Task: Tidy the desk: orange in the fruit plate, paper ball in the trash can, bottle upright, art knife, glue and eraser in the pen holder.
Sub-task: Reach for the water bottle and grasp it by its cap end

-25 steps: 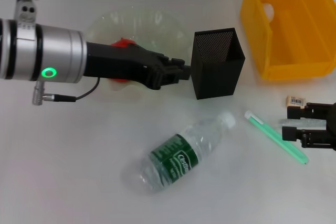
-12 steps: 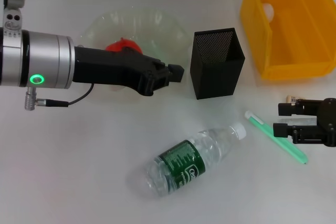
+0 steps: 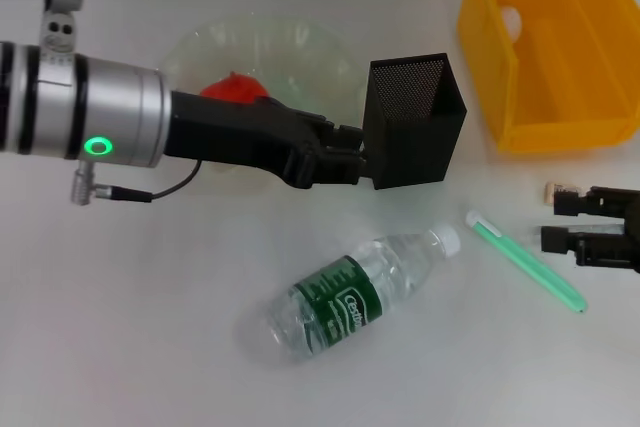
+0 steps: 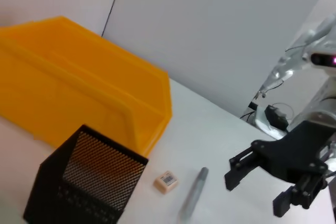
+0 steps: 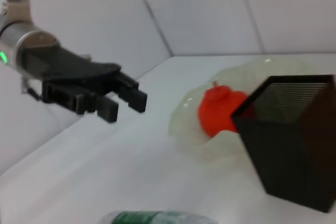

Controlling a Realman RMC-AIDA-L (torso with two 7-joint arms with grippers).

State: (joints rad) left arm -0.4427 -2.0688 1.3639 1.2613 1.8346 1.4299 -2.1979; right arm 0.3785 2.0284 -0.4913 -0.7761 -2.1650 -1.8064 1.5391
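Note:
The orange lies in the pale green fruit plate; it also shows in the right wrist view. The bottle lies on its side at the front. The glue lies to its right. The eraser and the art knife lie side by side; the knife is partly hidden in the head view. My right gripper is open and empty above them. My left gripper is nearly closed and empty, just left of the pen holder. A paper ball sits in the trash can.
The left arm stretches across the front of the fruit plate. The trash can stands at the back right, close behind the pen holder. White table surface lies at the front left.
My left gripper pulled back, then moved right up to the pen holder. The bottle rolled a little. My right gripper shifted slightly right and away from the glue.

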